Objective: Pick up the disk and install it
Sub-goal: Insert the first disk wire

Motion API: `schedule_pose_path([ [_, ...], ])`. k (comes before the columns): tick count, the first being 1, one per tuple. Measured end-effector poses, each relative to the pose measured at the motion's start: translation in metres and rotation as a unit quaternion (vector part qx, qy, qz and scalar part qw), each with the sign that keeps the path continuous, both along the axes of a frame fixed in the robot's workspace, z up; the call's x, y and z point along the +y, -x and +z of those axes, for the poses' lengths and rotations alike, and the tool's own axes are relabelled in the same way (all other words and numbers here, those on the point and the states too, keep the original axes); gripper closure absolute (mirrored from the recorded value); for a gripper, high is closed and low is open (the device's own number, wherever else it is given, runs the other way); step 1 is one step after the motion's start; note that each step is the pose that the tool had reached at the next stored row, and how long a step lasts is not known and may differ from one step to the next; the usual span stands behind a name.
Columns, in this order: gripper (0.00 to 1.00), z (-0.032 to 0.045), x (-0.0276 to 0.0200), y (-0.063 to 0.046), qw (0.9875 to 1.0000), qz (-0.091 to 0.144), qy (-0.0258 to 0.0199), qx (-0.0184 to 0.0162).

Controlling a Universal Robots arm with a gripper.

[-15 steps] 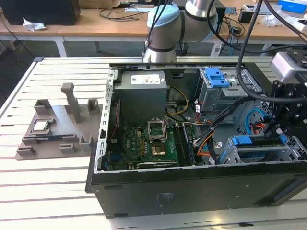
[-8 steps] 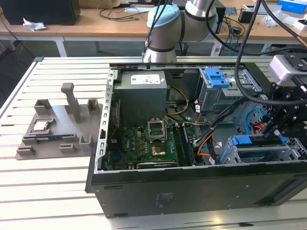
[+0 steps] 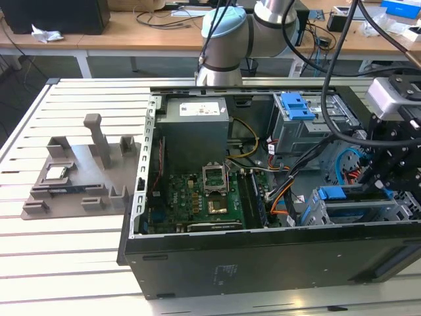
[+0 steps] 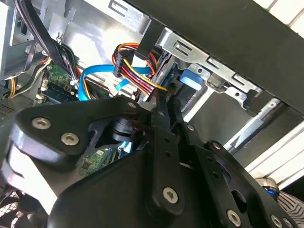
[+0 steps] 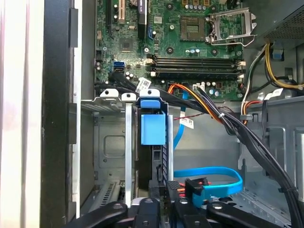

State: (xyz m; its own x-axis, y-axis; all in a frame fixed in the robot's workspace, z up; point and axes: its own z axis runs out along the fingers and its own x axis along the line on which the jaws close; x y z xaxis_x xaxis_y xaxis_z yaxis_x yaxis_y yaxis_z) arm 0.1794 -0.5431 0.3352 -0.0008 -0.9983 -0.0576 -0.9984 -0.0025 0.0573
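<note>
The disk (image 3: 352,196), a flat drive in a blue plastic bracket, sits in the drive cage at the near corner of the open computer case, on the exterior view's right. In the first wrist view it stands on edge in the cage slot, its blue tab (image 5: 153,127) at the far end and its dark edge (image 5: 159,164) running back to my fingers. The gripper (image 3: 387,187) is inside the case over the disk's end. In the second wrist view the black fingers (image 4: 164,114) come together just short of the blue tab (image 4: 191,79), shut on the disk.
Bundled black, orange and blue cables (image 5: 213,111) cross right beside the cage. The motherboard (image 3: 197,197), its open processor socket (image 3: 215,176) and the grey power-supply box (image 3: 195,131) fill the case's other half. A second blue bracket (image 3: 296,105) tops the upper bay. A grey fixture (image 3: 72,174) lies outside.
</note>
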Motion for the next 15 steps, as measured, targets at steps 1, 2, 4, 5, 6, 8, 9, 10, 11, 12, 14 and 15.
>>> schedule_pose_path([
  [1, 0.76, 0.0003, 0.0, 0.0, 1.0, 0.0, 0.0003, 0.0],
  [2, 0.76, 0.003, 0.0, 0.0, 1.0, 0.0, 0.0005, 0.0],
  [4, 0.76, 0.0092, 0.0001, 0.0, 1.0, 0.0, 0.0005, 0.0],
  [5, 0.76, 0.0141, 0.0003, 0.0, 1.0, 0.0, 0.0006, 0.0],
  [6, 0.76, 0.0202, 0.0004, 0.0, 1.0, 0.0, 0.0005, -0.0001],
  [8, 0.84, 0.0297, 0.0005, 0.0, 1.0, 0.0, 0.0005, -0.0001],
  [9, 0.89, 0.0361, 0.0005, 0.0, 1.0, 0.0, 0.0006, 0.0],
  [10, 0.89, 0.0441, 0.0005, 0.0, 1.0, 0.0, 0.0005, 0.0],
  [11, 0.89, 0.0531, 0.0005, 0.0, 1.0, 0.0, 0.0006, -0.0001],
  [12, 0.89, 0.058, 0.0005, 0.0, 1.0, 0.0, 0.0005, 0.0],
  [14, 0.89, 0.0662, 0.0005, 0.0, 1.0, 0.0, 0.0005, -0.0001],
  [15, 0.89, 0.0662, 0.0005, 0.0, 1.0, 0.0, 0.0003, 0.0],
])
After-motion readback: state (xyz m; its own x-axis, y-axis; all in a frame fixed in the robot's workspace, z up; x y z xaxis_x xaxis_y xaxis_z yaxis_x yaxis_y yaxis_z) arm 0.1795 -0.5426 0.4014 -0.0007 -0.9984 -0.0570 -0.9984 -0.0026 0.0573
